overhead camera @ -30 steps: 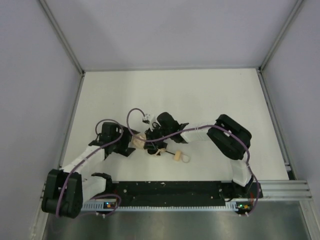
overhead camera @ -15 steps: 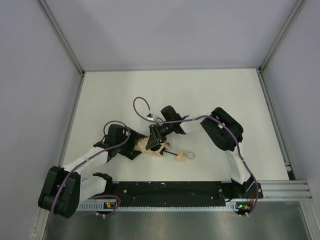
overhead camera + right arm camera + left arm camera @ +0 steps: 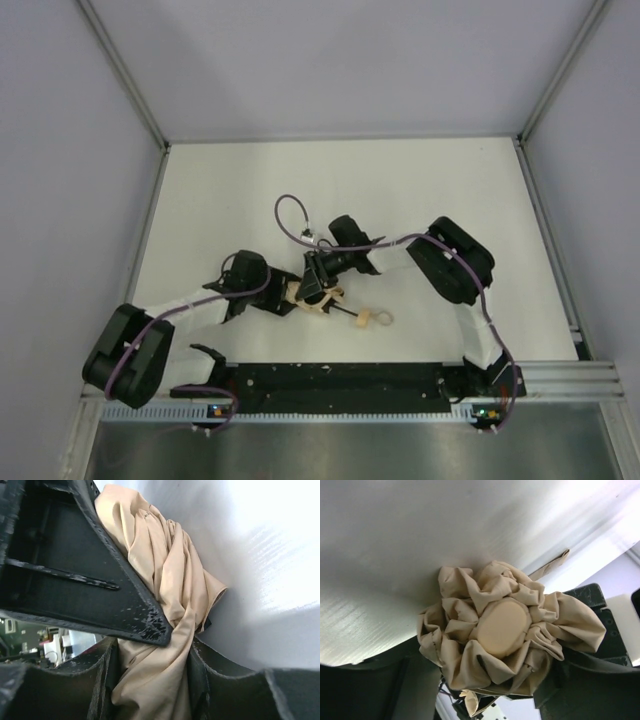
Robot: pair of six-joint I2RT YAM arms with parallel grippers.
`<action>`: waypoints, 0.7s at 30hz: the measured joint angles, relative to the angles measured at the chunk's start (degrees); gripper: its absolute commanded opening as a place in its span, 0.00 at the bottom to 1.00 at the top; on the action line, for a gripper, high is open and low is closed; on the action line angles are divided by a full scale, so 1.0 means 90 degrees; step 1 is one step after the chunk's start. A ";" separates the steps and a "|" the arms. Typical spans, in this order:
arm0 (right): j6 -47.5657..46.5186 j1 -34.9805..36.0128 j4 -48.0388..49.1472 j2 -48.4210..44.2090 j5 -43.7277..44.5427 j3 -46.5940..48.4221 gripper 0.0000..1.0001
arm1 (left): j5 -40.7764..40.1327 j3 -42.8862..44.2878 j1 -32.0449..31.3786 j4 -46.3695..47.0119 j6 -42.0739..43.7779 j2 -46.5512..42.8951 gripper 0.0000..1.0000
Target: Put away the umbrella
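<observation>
Lying collapsed, the umbrella point(image 3: 502, 627) looks crumpled.

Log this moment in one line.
umbrella: canopy bunched, handle on table | right gripper: shut on canopy | left gripper: straddles canopy end, grip unclear

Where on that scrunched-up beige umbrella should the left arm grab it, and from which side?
On the umbrella, probably grip the bunched canopy just behind its round end cap, coming end-on from the tip. The folds there are thick and squashable, the right gripper pinches the middle, and the shaft is thin.
</observation>
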 measured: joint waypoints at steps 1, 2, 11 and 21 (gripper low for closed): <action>0.0000 0.0002 0.0078 -0.0046 0.0036 -0.0078 0.00 | -0.0012 -0.0024 -0.0015 0.0029 -0.0087 0.0012 0.47; -0.0002 0.0007 0.0168 -0.0109 0.0109 -0.0177 0.00 | -0.0066 -0.0049 -0.0036 0.0051 -0.0146 0.0024 0.37; -0.0580 0.0092 -0.0913 -0.0568 0.0845 0.0024 0.73 | -0.0291 -0.0216 -0.0131 0.0170 -0.0172 -0.0146 0.04; -0.2169 0.0352 -0.2368 -0.2317 0.2858 0.0005 0.75 | -0.0627 0.0032 -0.0124 -0.0576 -0.0007 -0.0267 0.00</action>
